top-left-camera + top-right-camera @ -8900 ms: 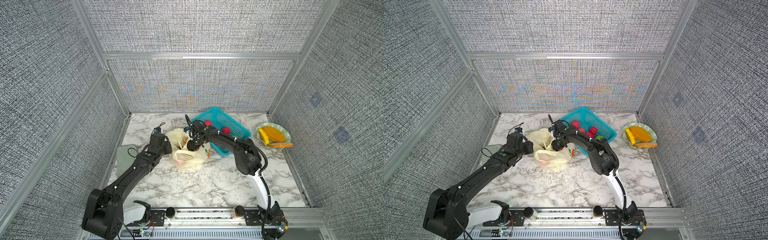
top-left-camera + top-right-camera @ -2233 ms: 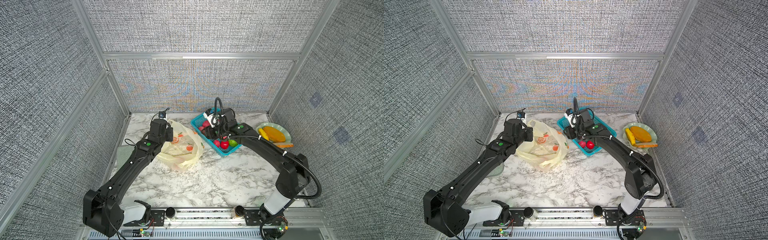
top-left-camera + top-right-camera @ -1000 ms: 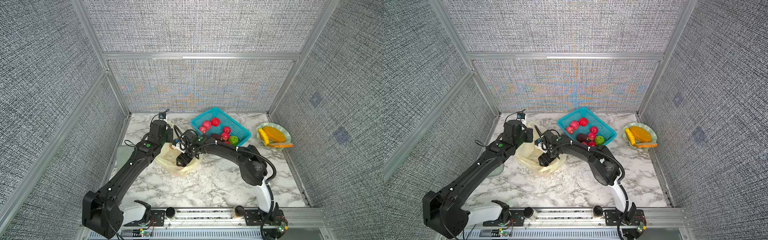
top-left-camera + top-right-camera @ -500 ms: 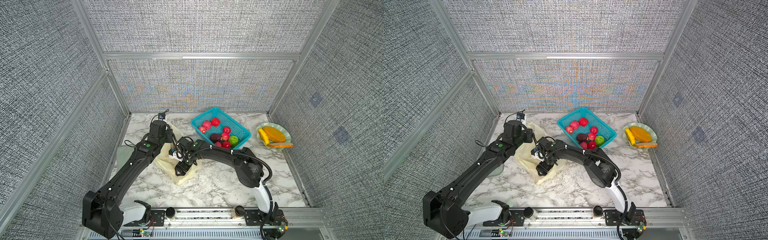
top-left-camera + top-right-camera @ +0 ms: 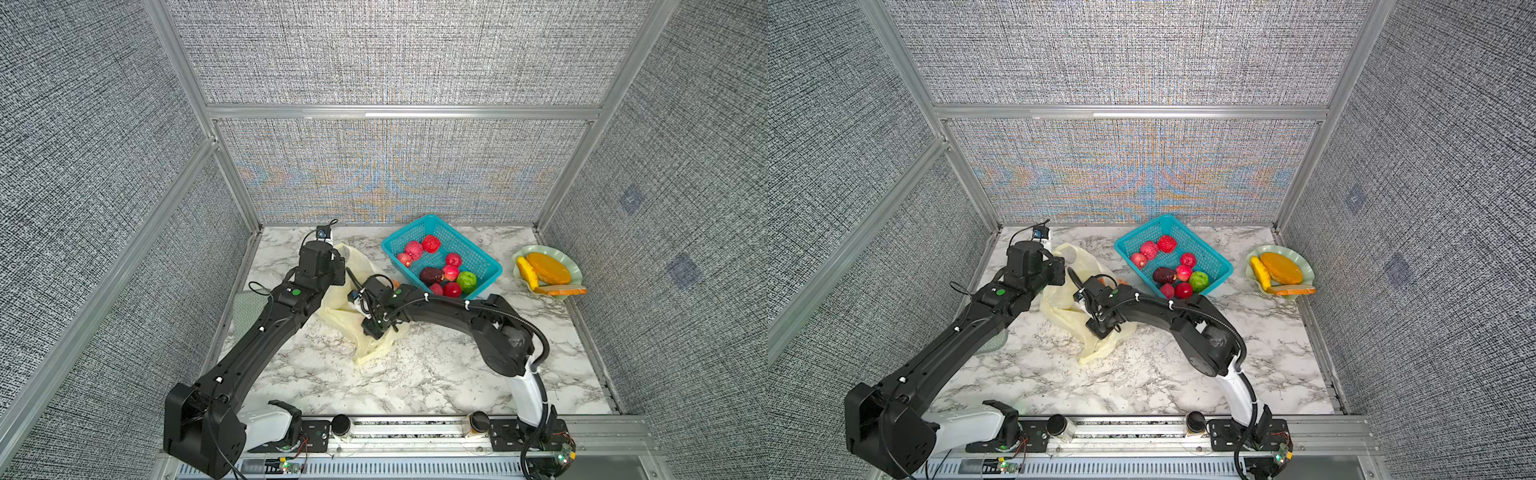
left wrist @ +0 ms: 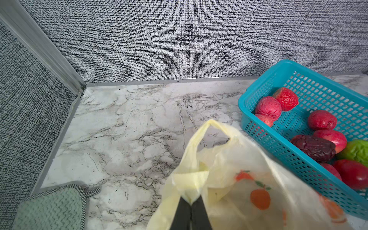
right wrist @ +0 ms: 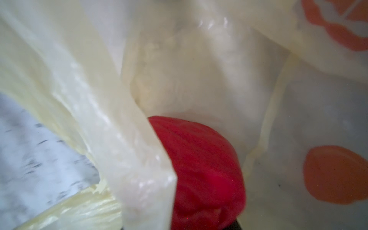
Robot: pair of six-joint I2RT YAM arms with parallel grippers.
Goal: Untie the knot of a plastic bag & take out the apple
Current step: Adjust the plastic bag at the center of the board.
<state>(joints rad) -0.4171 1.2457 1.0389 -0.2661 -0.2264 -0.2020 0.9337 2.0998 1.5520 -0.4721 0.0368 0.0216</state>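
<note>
Two arms meet at the plastic bag, which lies crumpled on the marble table between a green cloth and a teal basket. The left gripper has its fingers pressed together on a fold of the bag's pale yellow rim, lifting that side. One handle stands up beside it as a loose loop.

The right gripper reaches into the bag's mouth, near the end that lies flat toward the front of the table. Its wrist view is filled with yellow plastic printed with orange fruit. A red apple lies inside the bag, very close to that camera and half covered by a strip of plastic. The fingers themselves do not show there, so I cannot tell whether they are wide, narrow or gripping the apple.

Several red fruits, one dark one and one green one fill the basket. A pale green plate of yellow and orange food sits well apart, at the table's right edge.
</note>
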